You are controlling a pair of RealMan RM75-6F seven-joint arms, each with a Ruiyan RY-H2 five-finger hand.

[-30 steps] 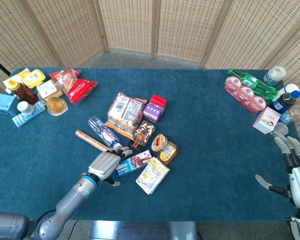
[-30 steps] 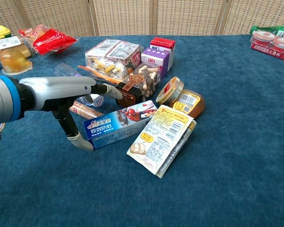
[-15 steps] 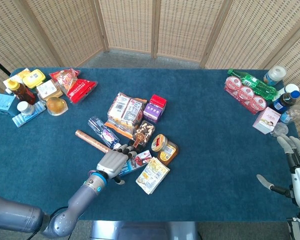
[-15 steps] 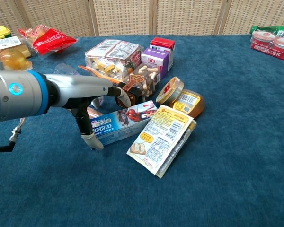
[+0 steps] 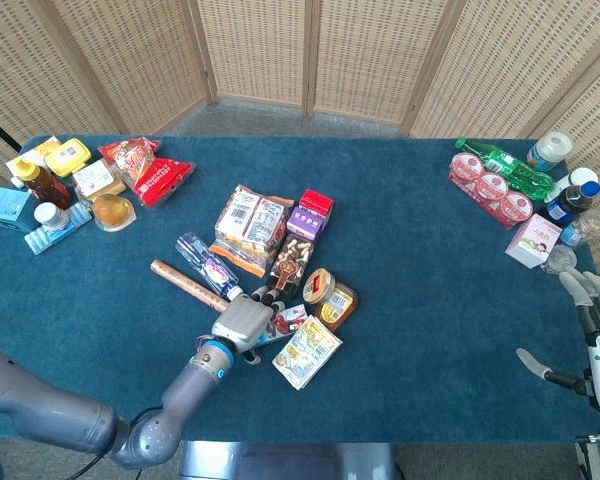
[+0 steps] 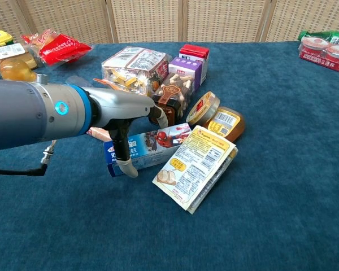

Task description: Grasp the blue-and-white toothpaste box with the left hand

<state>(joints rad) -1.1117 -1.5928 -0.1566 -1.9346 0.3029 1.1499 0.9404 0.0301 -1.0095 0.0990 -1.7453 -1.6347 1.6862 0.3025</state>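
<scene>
The blue-and-white toothpaste box (image 6: 155,145) lies flat in the middle of the table, its left half hidden by my left hand (image 6: 130,113). In the head view only its right end (image 5: 290,322) shows past my left hand (image 5: 242,322). That hand straddles the box. Its thumb (image 6: 125,165) reaches down the near side and touches the box's front face. Its fingers (image 6: 159,116) curl above the far edge, still apart. My right hand (image 5: 598,335) hangs at the table's right edge with fingers spread, holding nothing.
A yellow-white pouch (image 6: 195,166) overlaps the box's right end. Behind it lie a round tin (image 6: 203,107), an amber jar (image 6: 227,123), a brown snack packet (image 6: 172,93), a purple carton (image 6: 185,70) and a clear snack bag (image 6: 133,65). A copper tube (image 5: 185,282) lies left of the hand.
My left hand has moved right along the box and now covers its left half, thumb sliding along the near side. The box and the pouch have shifted slightly to the right.
</scene>
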